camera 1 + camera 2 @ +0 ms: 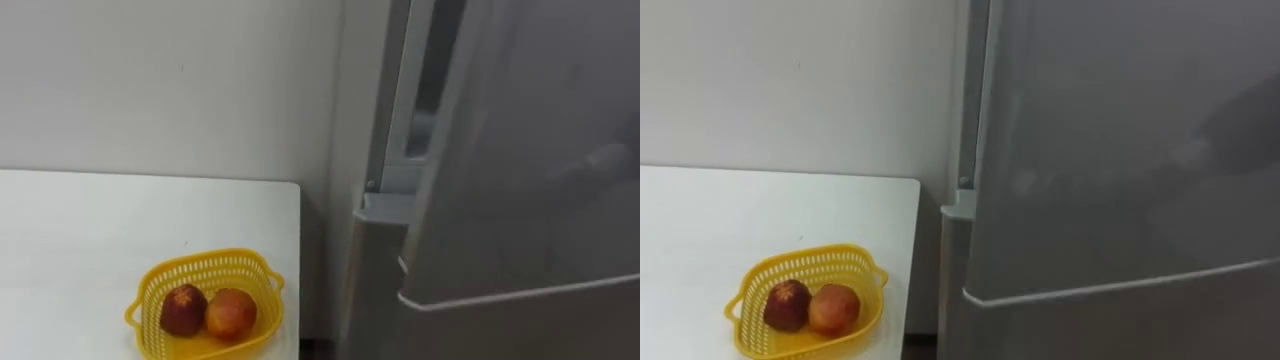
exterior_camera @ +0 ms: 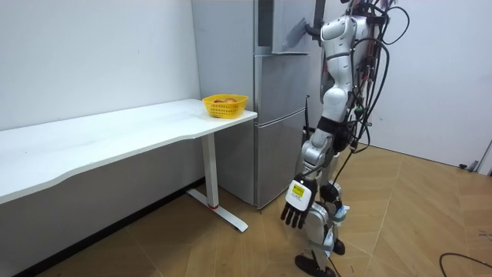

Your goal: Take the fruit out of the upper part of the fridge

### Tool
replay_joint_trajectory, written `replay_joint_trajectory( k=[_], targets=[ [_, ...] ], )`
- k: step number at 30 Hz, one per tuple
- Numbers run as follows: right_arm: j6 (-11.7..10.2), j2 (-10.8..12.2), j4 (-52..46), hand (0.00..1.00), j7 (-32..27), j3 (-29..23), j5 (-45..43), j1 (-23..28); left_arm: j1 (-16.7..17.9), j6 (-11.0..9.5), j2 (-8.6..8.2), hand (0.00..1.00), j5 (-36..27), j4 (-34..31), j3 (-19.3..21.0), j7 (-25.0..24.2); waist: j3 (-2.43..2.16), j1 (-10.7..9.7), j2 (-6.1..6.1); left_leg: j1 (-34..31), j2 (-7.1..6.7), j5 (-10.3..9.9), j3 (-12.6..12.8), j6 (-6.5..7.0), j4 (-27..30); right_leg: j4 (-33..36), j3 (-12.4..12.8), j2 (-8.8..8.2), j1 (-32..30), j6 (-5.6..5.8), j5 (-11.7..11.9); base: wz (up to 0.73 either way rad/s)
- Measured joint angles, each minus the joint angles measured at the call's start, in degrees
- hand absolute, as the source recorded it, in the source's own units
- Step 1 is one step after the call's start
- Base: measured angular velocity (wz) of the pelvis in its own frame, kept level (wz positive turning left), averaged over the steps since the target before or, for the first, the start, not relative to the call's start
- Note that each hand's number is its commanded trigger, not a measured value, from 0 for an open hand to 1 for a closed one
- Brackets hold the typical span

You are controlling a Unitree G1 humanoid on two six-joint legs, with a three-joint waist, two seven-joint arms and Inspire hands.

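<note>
A humanoid robot stands facing a grey fridge, with a white table (image 1: 100, 220) to its left along the wall. The upper fridge door (image 1: 540, 150) stands ajar: its free edge is on the robot's left and its hinge on the right, so its outer face spreads across the right of the eye views. Between the door's left edge and the fridge body is a tall, narrow, upright gap (image 1: 424, 105) that shows a sliver of the upper compartment. No item to fetch can be seen through it. Whatever is to be retrieved is presumably inside, behind the door, ahead of the robot and slightly to its right. In the room view the right hand (image 2: 309, 31) is raised to the upper door at head height, and it is not gripping the door. The left hand (image 2: 294, 209) hangs low beside the leg, fingers relaxed and holding nothing, well below the compartment. The right hand is far nearer to the opening, but the gap lies on the left-hand side and looks too narrow to reach through. On the table's near right corner sits a yellow basket (image 1: 205, 262) holding a dark red fruit (image 1: 183, 310) touching an orange-red fruit (image 1: 231, 313).
</note>
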Motion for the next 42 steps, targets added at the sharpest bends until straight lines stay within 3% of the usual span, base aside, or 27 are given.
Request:
replay_joint_trajectory(
  k=[6, 11, 15, 20, 22, 26, 28, 32, 36, 39, 42],
  targets=[
    [-0.13, -0.05, 7.74, 0.0, 3.91, 1.34, 0.68, -3.38, 0.06, 1.73, 0.0, 0.0, 0.13, -0.5, -0.42, -1.91, -0.11, 0.25, -1.01, -0.09, -0.04, -0.01, -0.27, 0.01, 0.58, 0.04, -0.54, -0.19, 0.71, -0.02, 0.18, 0.0],
    [1.18, -0.19, 12.04, 0.0, 6.42, 1.28, 1.71, -6.38, -0.86, 2.77, 0.13, 0.0, 0.13, -0.72, -1.55, -1.9, -0.07, 0.15, -1.6, -0.15, -0.01, -0.05, -0.28, 0.13, 1.07, -0.46, -0.2, -0.15, 0.77, 0.08, 0.91, -0.03],
    [2.83, -0.79, 12.59, 0.0, 7.13, 1.42, 1.98, -7.32, -0.78, 3.9, 0.86, 0.0, 0.12, -0.7, -2.21, -1.8, -0.22, 0.15, -1.33, -0.17, -0.02, 0.01, -0.27, 0.22, 1.45, -0.81, -0.17, -0.06, 0.95, 0.1, 1.43, 0.0],
    [3.74, -0.91, 10.78, 0.0, 7.11, 0.76, 1.21, -7.43, 0.01, 3.8, 0.73, 0.0, -0.08, -0.15, -2.16, -1.55, -0.62, -0.07, -0.36, -0.16, -0.05, 0.02, -0.48, 0.22, 1.52, -0.84, -0.27, 0.06, 1.5, 0.1, 1.67, 0.02],
    [4.05, -0.91, 8.86, 0.0, 4.85, 0.81, 1.23, -7.43, 0.7, 3.44, 0.66, 0.0, -0.34, -0.22, -2.15, -1.44, -0.43, -0.07, 0.32, -0.23, -0.04, 0.02, -0.68, 0.22, 1.67, -0.86, -0.37, 0.11, 1.47, 0.1, 1.67, 0.05],
    [4.01, -0.91, 6.47, 0.0, -0.16, 0.72, 1.26, -7.2, 1.91, 1.9, 0.65, 0.0, -0.36, -0.31, -2.03, -0.33, -0.79, -1.12, 1.04, -0.2, -0.04, 0.04, -1.03, 0.19, 1.69, -0.95, -0.76, 0.12, 1.17, 0.1, 1.67, 0.09],
    [3.59, -0.89, 3.58, 0.0, -3.46, -0.49, 1.74, -3.66, 2.45, 0.75, 0.77, 0.0, -0.3, -0.31, -1.44, 0.08, -0.95, -1.37, 1.32, -0.19, -0.05, 0.06, -1.28, 0.15, 1.69, -2.0, -1.45, 0.17, 2.07, 0.11, 1.66, 0.22],
    [2.22, -0.37, 3.19, 0.0, -7.25, -4.23, 5.54, 4.6, 3.43, 0.61, 0.51, 0.0, -0.44, -0.72, 0.34, 1.42, -0.81, -1.24, 1.27, 0.27, -0.03, 0.04, -1.53, 0.12, 0.97, -2.88, -1.59, 0.24, 3.34, 0.19, 1.61, 0.09],
    [1.09, 4.66, 13.33, 0.0, -9.56, -5.96, 10.76, 14.45, 3.41, 0.97, 0.43, 0.0, -0.42, -1.99, 0.88, 3.76, -0.67, -1.5, 1.33, 0.05, 0.02, 0.04, -1.48, 0.12, 0.81, -2.9, -1.76, 0.21, 3.11, 0.19, 1.61, 0.02],
    [1.82, 11.48, 24.98, 0.0, -9.53, -5.54, 13.84, 20.72, 2.46, 1.09, -0.88, 0.0, -0.36, -2.09, 1.22, 4.61, -0.67, -1.45, 1.68, 0.12, 0.01, 0.03, -1.37, 0.13, -0.08, -2.85, -1.69, 0.13, 2.89, 0.22, 1.59, -0.01],
    [3.08, 14.54, 41.06, 0.0, -8.13, -3.64, 18.13, 22.58, 2.27, 1.28, -2.49, 0.0, -0.35, -2.11, 1.26, 4.53, -0.62, -2.27, 3.6, 0.18, 0.12, -0.06, -1.12, 0.29, -0.1, -2.79, -1.32, -0.04, 2.79, 0.45, 1.45, -0.05]
  ],
)
